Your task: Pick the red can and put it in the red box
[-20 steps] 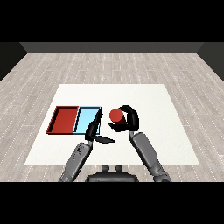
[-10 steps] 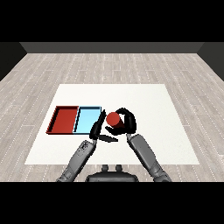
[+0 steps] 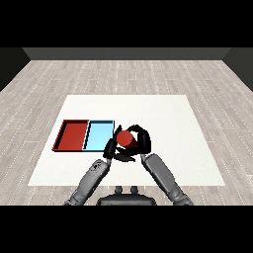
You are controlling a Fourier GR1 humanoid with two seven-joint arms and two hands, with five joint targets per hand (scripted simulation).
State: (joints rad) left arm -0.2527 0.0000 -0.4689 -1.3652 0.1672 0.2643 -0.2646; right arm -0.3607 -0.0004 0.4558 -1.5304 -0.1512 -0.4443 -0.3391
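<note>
White table point(image 3: 163, 128) fills the middle of the frame, a pale matte slab with plain square edges, seen slightly from above so it narrows toward the top. Around it a floor point(image 3: 59, 79) of grey-beige wood-look planks runs to a dark wall point(image 3: 126, 53) across the upper part of the frame.

Red tray point(image 3: 74, 135) sits left of centre on the table, light blue tray point(image 3: 99, 137) just beside it on its right, long sides touching or nearly so. Both are shallow with low rims, and nothing is visible inside either.

Red can point(image 3: 126, 138) is at frame centre, just right of the light blue tray's right edge, its round red top facing the camera. Right hand point(image 3: 140, 140) is curled round the can, black fingers wrapping its right and upper side, thumb below. Can't tell whether the can is lifted or resting on the table.

Left hand point(image 3: 111, 147) lies just left of and below the can, near the blue tray's lower right corner, fingers straight and held together, pointing up-right toward the can. Whether they touch it can't be told.

Both grey forearms enter from the lower part of the frame, left one point(image 3: 91, 180) lower left of centre, right one point(image 3: 163, 178) lower right of centre.
</note>
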